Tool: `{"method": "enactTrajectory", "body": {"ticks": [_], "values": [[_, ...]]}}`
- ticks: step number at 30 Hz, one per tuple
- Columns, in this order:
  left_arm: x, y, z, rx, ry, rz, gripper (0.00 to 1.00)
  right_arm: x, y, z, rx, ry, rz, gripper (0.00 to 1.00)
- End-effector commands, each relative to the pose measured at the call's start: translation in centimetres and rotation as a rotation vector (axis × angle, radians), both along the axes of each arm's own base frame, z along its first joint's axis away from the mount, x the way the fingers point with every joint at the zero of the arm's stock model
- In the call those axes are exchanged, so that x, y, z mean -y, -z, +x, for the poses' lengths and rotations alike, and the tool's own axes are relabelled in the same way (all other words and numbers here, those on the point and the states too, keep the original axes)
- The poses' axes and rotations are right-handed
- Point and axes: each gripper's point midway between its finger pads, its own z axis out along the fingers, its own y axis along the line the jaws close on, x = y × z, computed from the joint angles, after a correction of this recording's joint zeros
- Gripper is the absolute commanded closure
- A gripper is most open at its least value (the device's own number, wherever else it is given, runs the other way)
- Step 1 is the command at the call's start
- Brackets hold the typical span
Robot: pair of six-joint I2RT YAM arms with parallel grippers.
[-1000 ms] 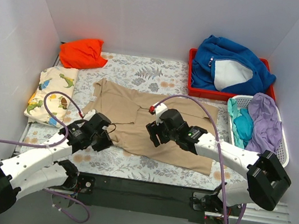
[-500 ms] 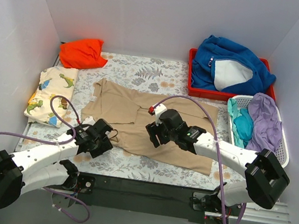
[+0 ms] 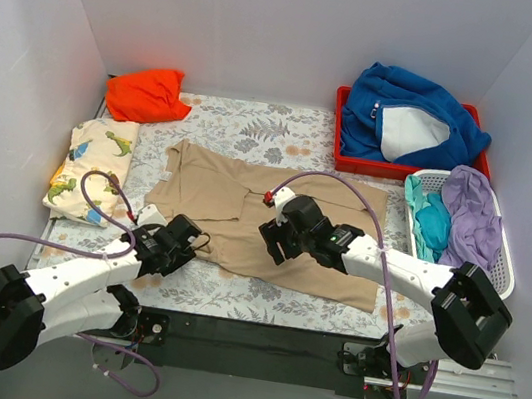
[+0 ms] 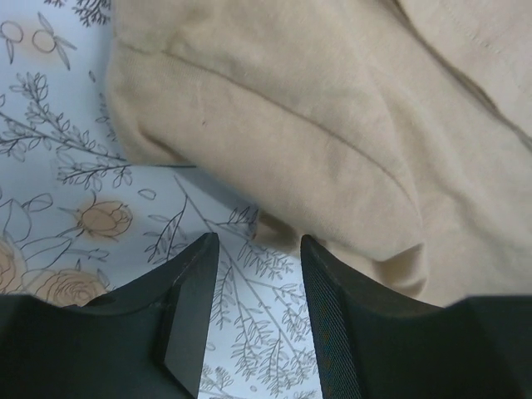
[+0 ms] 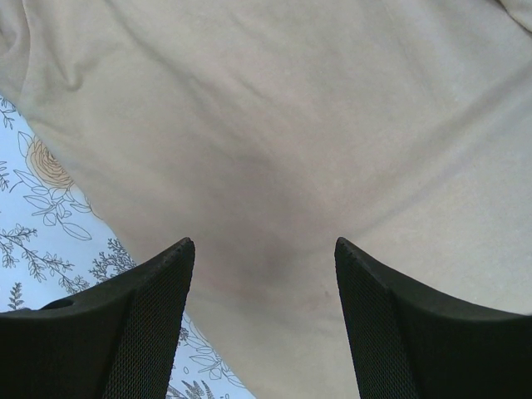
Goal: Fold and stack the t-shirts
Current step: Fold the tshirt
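Blue fleece (image 3: 412, 111) (grey-lined) in red tray (image 3: 353, 163), white basket (image 3: 507, 260) of clothes (image 3: 472, 212) just beside.

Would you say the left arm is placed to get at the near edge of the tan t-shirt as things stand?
Probably yes. The left gripper is open, with the folded edge of the tan t-shirt lying just ahead of its fingers on the floral tablecloth, and nothing sits between them.

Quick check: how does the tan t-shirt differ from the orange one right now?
The tan t-shirt lies spread out flat in the middle, partly folded. The orange t-shirt sits bunched in a lump at the far left corner. The tan one covers far more of the floral cloth than the orange one. Both rest on that cloth, and neither is held.
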Motion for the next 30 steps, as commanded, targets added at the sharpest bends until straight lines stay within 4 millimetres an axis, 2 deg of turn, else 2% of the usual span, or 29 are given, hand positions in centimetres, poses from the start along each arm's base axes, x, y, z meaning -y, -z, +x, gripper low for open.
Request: {"method": "enactTrajectory", "body": {"ticks": [1,7,12,19,23,30], "values": [[-1.3,1.7,0.3,0.024,-0.093,0.035,0.57,-0.5,-0.8,0.6,0.013,-0.005,0.015,0.26],[-1.2,2.4,0.5,0.015,-0.086,0.050,0.57,-0.4,-0.6,0.5,0.006,-0.008,0.005,0.26],[-0.8,2.7,0.4,0.006,-0.067,0.037,0.61,-0.5,-0.5,0.6,0.003,-0.006,0.000,0.26],[-0.4,2.6,-0.1,0.006,-0.035,0.001,0.94,-0.5,-0.3,0.5,-0.005,-0.004,-0.004,0.26],[0.0,2.3,-0.3,0.012,-0.001,-0.018,1.00,-0.4,0.1,0.4,-0.016,0.000,-0.008,0.27],[1.0,-0.1,-0.6,0.017,0.070,-0.063,1.00,-0.2,0.1,0.6,-0.007,0.007,-0.017,0.27]]}}
